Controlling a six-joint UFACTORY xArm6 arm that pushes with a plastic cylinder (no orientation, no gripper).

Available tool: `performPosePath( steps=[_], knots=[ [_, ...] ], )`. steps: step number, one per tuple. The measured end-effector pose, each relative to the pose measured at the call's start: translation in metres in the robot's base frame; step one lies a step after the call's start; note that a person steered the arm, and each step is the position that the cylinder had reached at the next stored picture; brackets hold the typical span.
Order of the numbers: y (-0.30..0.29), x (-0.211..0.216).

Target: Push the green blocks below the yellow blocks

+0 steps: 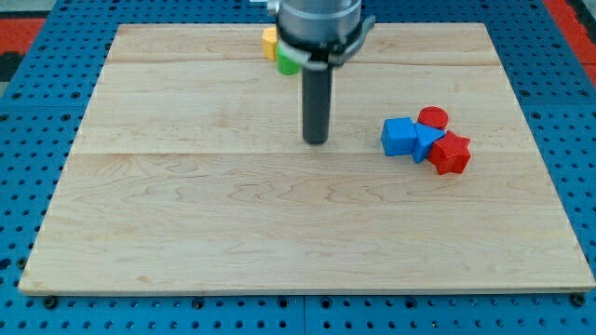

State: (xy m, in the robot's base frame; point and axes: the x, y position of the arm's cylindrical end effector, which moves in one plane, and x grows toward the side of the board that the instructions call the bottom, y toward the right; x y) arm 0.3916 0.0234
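Wooden board (186, 233): my tip (317, 141) between green block (288, 63) and blue cube (399, 137).

No writing, label, brand mark, number or sign can be read anywhere in the camera view. The worktop (186, 233) is seen as bare pale wood, the blocks on it as plain coloured faces, and the surrounding blue board (28, 74) as rows of holes only, without any marking.
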Motion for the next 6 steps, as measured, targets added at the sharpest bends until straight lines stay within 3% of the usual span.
performPosePath(
  steps=[1,2,3,5,6],
  knots=[
    [-0.004,-0.053],
    [0.091,-0.127],
    [0.097,-0.198],
    [0.021,-0.129],
    [0.035,-0.147]
  ],
)
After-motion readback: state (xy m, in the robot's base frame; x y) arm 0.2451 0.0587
